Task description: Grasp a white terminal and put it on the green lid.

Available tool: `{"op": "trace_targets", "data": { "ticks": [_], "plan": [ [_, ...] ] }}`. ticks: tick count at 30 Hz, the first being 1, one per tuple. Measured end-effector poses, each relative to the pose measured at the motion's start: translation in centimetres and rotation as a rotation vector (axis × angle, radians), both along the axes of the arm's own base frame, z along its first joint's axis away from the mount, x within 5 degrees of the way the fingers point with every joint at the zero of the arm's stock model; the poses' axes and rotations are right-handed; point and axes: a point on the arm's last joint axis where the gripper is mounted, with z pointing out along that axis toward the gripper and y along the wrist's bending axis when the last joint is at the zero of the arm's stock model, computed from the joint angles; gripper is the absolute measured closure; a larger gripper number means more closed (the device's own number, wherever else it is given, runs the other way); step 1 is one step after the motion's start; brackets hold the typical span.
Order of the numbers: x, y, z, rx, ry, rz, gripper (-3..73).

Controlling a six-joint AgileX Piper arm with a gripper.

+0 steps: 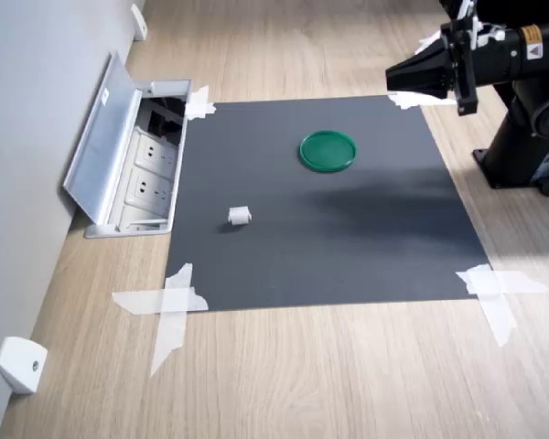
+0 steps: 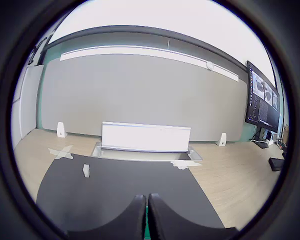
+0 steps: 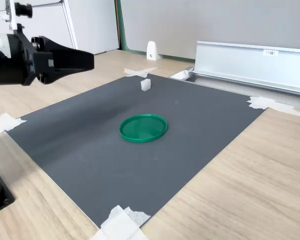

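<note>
Reach step, nothing gripped. Gripper [image 1: 395, 79] high over mat's far corner, jaws closed together (wrist view confirms). White terminal [image 1: 240, 216] on mat, at 7 o'clock from green lid [image 1: 328, 150], well apart. Open jaws before descent; centre over terminal, come straight down.

A light wooden table [image 1: 284, 375] carried a dark grey mat [image 1: 329, 247], fixed at its corners with white tape strips [image 1: 169, 306]. On the mat in the first exterior view, the green lid [image 1: 328, 151] lay flat toward twelve o'clock of the mat's centre, and the white terminal [image 1: 240, 216] sat well apart from it toward nine o'clock. An open socket box [image 1: 133, 160] was sunk into the table just beyond the mat's nine o'clock edge, and a white wedge-shaped piece [image 1: 20, 364] rested on the wood toward seven o'clock.
</note>
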Motion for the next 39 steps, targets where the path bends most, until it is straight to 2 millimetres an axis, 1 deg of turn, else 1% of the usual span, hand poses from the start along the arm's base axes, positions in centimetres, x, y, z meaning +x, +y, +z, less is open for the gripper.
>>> {"op": "trace_targets", "data": {
  "ticks": [39],
  "plan": [
    [-0.01,0.0,-0.11,0.006,0.011,0.0,70.3]
  ]
}}
